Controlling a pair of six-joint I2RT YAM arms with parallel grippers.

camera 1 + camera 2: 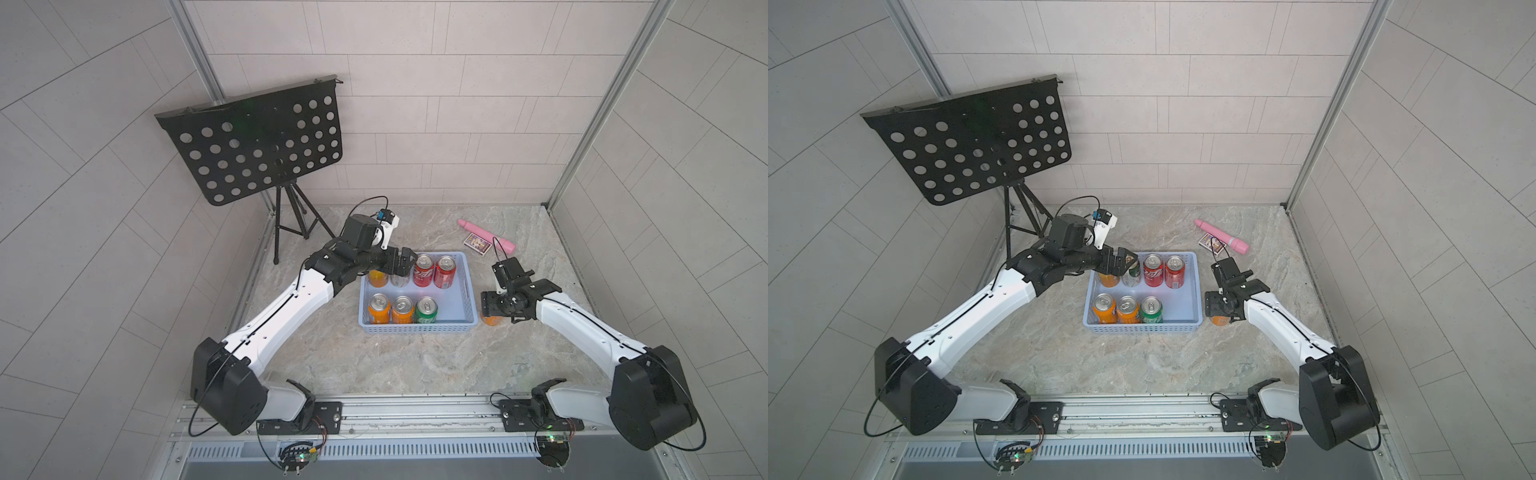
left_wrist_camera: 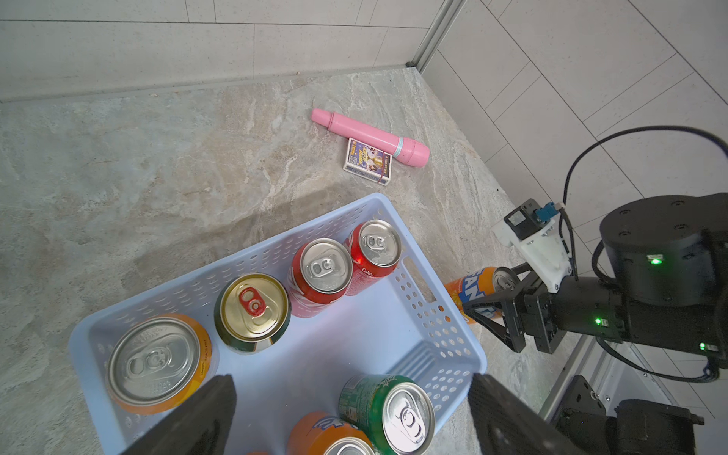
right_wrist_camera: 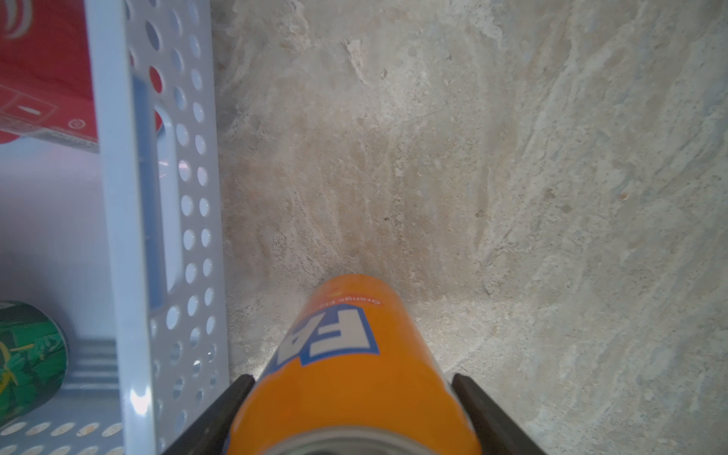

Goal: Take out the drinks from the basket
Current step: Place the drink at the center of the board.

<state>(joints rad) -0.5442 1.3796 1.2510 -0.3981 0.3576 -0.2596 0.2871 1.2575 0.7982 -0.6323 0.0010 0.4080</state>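
The right gripper (image 3: 350, 379) points down w/ an orange can (image 3: 342, 338) btwn its jaws. The can stands upright on the table (image 3: 512, 197), outside the basket (image 3: 130, 236), whose perforated wall runs just beside one jaw. Jaws are partway apart, hugging the can w/ at most a sliver of gap per side; can't tell if they press it or are off it. Step looks like the release, so imo: open wider till both jaws are plainly clear, then lift straight up, no sideways drag, b/c a slim can tips easily and the wall is close. The left gripper (image 2: 351, 380) is wide open, holding nothing, above the basket's far row. The dark green-and-white can (image 2: 252, 311) and red cans (image 2: 325, 272) show ahead of its jaws, a second orange can (image 2: 157, 362) sits just beside one jaw tip, and the green can (image 2: 388, 413) is btwn the two tips. Which one it's lined up on, can't tell. Seven drinks look to be inside, so prob. early in the task. Hidden/cut off: in both top views the right gripper covers nearly all of the placed can, only a low orange strip showing, and the left gripper covers the can tops under it. Right wrist view cuts off the can's top and hides jaw contact. Left wrist view crops the near-row orange cans (image 2: 323, 433), one fully out of frame.
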